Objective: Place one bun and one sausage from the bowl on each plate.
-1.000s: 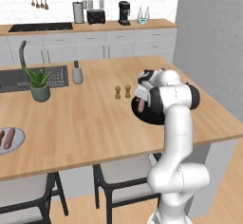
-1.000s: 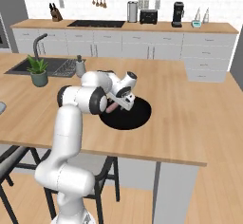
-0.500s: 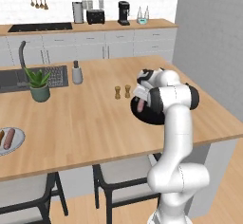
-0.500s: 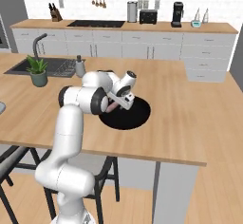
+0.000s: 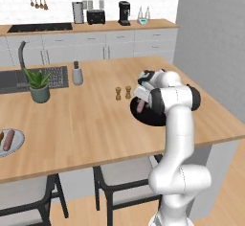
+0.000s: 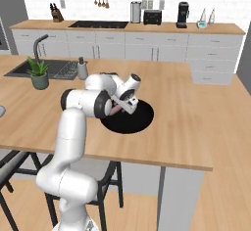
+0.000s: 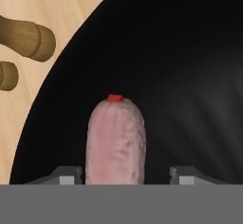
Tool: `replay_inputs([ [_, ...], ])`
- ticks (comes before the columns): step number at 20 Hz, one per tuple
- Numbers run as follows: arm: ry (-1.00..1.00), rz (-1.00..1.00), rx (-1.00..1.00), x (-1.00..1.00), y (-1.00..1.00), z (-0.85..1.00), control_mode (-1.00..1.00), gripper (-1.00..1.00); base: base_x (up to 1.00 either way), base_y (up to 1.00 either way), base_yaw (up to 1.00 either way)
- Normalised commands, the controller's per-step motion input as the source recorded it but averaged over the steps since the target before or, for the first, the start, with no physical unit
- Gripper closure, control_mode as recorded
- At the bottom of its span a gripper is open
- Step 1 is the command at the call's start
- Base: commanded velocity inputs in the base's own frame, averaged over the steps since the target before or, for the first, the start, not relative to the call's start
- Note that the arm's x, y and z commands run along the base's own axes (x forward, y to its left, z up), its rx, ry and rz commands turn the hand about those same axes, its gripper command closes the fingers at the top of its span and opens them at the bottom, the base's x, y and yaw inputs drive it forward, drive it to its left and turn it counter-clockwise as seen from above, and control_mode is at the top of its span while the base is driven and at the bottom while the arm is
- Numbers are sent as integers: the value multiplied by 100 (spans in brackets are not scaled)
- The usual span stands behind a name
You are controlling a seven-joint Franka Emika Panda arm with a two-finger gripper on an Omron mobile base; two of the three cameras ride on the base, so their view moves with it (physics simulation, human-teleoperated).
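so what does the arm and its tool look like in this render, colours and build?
Glossy white, rounded tubular arm with dark grey to black bands at the joints, on a bulbous white base. No cables or markings visible. The tool has a white hand body and two small grey finger tips with blocky flat ends.

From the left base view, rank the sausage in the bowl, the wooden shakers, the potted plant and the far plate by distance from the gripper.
1. Sausage, at the gripper, over the bowl.
2. Wooden shakers, just left.
3. Potted plant, far left by the sink.
4. Plate, left counter edge.
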Motion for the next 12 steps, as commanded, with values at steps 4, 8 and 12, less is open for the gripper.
replay_inputs([
  [4,20,-2,0,0,37,-8,-100,100,0,0,0],
  [8,19,0,0,0,33,0,-100,100,0,0,0],
  [12,4,0,-3,-4,-1,14,-100,100,0,0,0],
])
